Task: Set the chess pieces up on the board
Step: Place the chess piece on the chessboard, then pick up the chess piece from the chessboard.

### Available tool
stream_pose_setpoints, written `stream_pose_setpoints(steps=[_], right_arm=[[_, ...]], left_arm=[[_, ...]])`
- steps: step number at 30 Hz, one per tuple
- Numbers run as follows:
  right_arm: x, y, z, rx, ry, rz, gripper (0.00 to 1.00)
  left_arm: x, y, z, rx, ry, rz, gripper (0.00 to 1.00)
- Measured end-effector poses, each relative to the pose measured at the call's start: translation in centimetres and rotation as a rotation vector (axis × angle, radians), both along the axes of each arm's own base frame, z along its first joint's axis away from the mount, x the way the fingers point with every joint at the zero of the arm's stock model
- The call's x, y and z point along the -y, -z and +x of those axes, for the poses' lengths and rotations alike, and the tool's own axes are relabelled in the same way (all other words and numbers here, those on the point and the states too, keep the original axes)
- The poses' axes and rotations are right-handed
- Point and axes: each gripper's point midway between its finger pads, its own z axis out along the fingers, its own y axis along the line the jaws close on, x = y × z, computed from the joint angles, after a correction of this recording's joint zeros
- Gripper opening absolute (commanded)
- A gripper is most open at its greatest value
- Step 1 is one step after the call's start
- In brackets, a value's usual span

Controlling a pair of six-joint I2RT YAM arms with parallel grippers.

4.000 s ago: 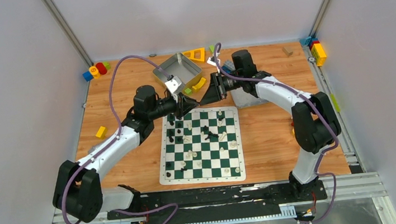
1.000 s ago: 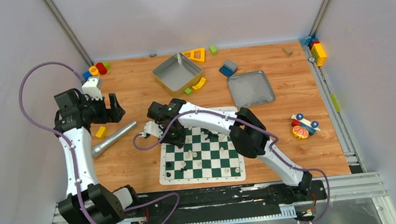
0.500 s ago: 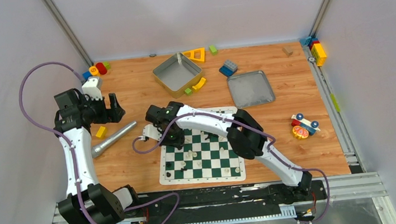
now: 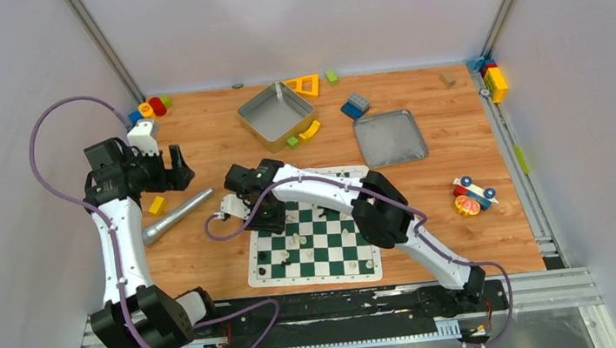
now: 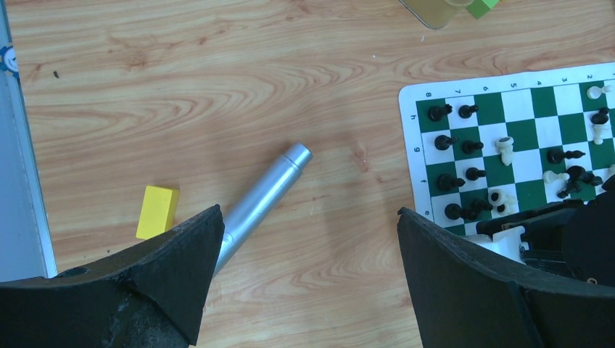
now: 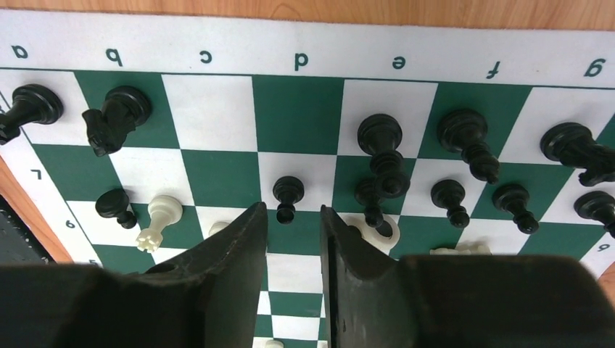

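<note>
R hand (image 6: 292,212) part-open, holding nothing; black pawn (image 6: 288,194) stands at its 12 o'clock on board (image 6: 217,43). Risk: crooked pull-away clips pawn or black pieces (image 6: 382,156) at 3 o'clock, toppling them. L hand (image 5: 308,214) wide open.

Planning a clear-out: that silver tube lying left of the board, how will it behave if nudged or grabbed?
The silver tube lies on its side on the wooden table, so a sideways nudge would probably roll it. Its smooth, metallic-looking surface may slip in a grip; closing across the middle seems safer. It looks rigid, unlikely to bend.
</note>
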Motion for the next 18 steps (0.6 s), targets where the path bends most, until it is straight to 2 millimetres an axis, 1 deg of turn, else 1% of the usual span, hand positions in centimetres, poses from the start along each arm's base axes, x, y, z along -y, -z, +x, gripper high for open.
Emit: stream_pose_setpoints(steps=[7, 10, 13, 16, 18], right_arm=[[-0.2, -0.5, 0.3, 0.003, 0.024, 0.018, 0.39], [0.1, -1.2, 0.2, -0.001, 0.038, 0.042, 0.39], [1.7, -3.6, -0.6, -0.015, 0.047, 0.114, 0.38], [3.5, -6.5, -2.0, -0.022, 0.036, 0.209, 0.38], [4.1, -8.6, -2.8, -0.021, 0.022, 0.288, 0.37]], left_arm=[[0.0, 0.0, 0.0, 0.005, 0.013, 0.007, 0.96], [0.6, 0.0, -0.3, 0.022, 0.055, 0.009, 0.95], [1.7, 0.0, -1.2, 0.055, 0.137, 0.013, 0.95], [3.1, -0.4, -2.5, 0.103, 0.240, 0.031, 0.95], [3.7, -0.6, -3.1, 0.134, 0.292, 0.048, 0.95]])
